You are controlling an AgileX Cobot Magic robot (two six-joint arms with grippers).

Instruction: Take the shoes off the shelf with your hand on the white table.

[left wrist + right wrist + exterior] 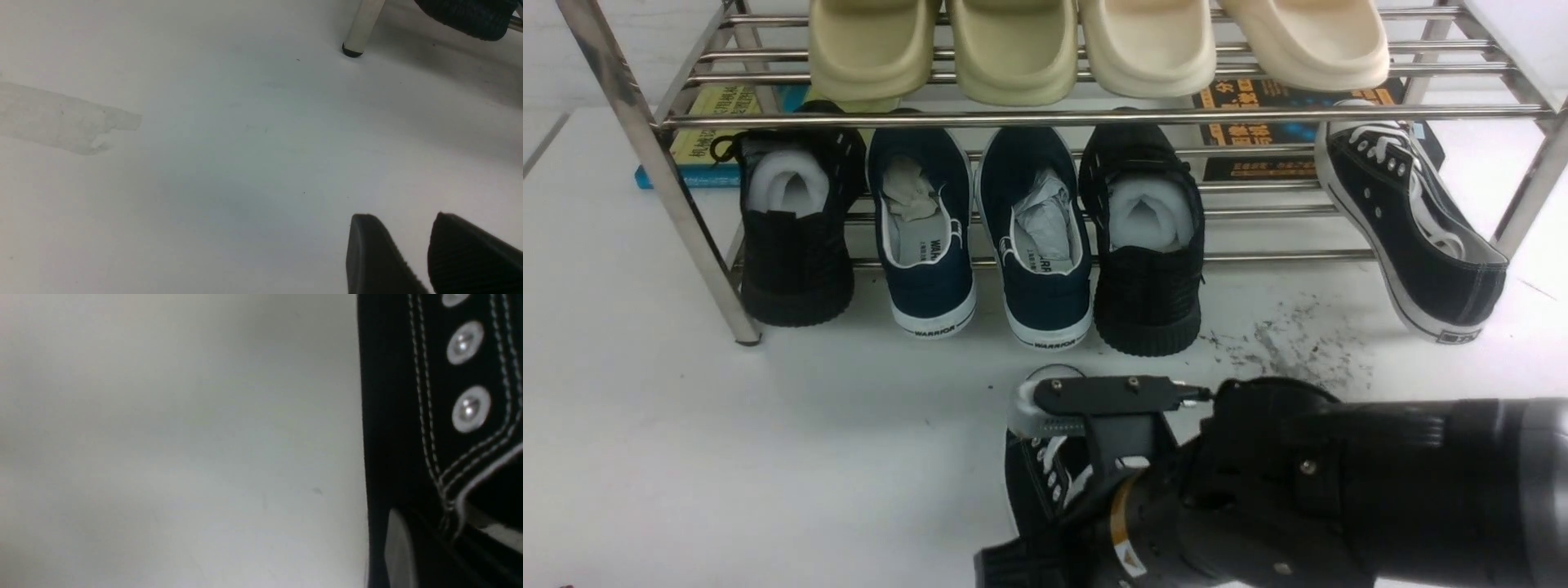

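One black canvas sneaker (pixel 1413 220) with white laces leans on the right end of the steel shelf's (pixel 1094 117) lower tier, its heel jutting out over the white table (pixel 727 449). My right gripper (pixel 1045 445) is shut on the other black sneaker (pixel 1033 490) and holds it low over the table in front of the shelf. In the right wrist view a grey finger (pixel 398 555) presses the sneaker's black side (pixel 449 375), with its eyelets and white stitching showing. My left gripper (pixel 408 249) is empty, jaws a little apart, over bare table near a shelf leg (pixel 361 28).
On the lower tier stand two all-black chunky shoes (pixel 796 237) (pixel 1147 245) and two navy slip-ons (pixel 927 237) (pixel 1041 245). Beige slippers (pixel 1013 49) fill the top tier. Books (pixel 711 131) lie behind. A patch of black scuffs (pixel 1282 343) marks the table.
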